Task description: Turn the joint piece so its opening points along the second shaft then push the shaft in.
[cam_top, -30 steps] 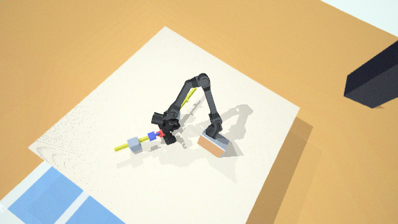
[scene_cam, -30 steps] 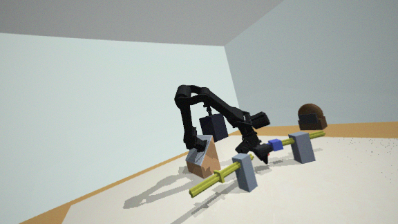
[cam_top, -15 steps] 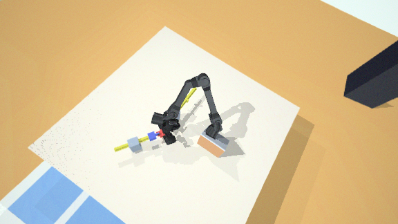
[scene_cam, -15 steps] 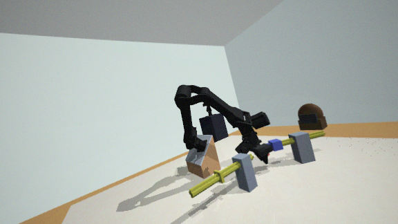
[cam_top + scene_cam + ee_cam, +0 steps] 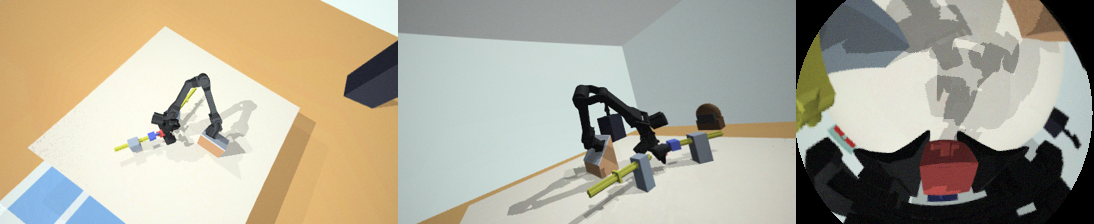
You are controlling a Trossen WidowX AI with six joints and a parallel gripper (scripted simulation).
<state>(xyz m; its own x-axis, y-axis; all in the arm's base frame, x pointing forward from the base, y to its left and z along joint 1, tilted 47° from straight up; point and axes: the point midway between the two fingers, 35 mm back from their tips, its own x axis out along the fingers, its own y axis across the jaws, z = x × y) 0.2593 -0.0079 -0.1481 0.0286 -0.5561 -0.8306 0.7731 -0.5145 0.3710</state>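
Note:
The red joint piece (image 5: 160,133) (image 5: 948,175) is on the blue hinge part (image 5: 152,135) (image 5: 674,144) at the end of the fixed yellow shaft (image 5: 121,148) (image 5: 716,135), which runs through a grey block (image 5: 135,144) (image 5: 701,148). My gripper (image 5: 944,133) is shut on the red piece, with a finger on each side. The second yellow shaft (image 5: 188,98) (image 5: 602,187) (image 5: 811,95) runs through the other grey block (image 5: 644,176) (image 5: 866,40). Its near end is left of the gripper in the wrist view, apart from the red piece. The exact aim of the opening is unclear.
A yellow collar (image 5: 618,176) sits on the second shaft. The arm stands on an orange and grey base (image 5: 211,145) (image 5: 602,167) on the pale table top (image 5: 103,86). A dark box (image 5: 373,83) (image 5: 612,127) and a brown domed object (image 5: 709,115) are farther off.

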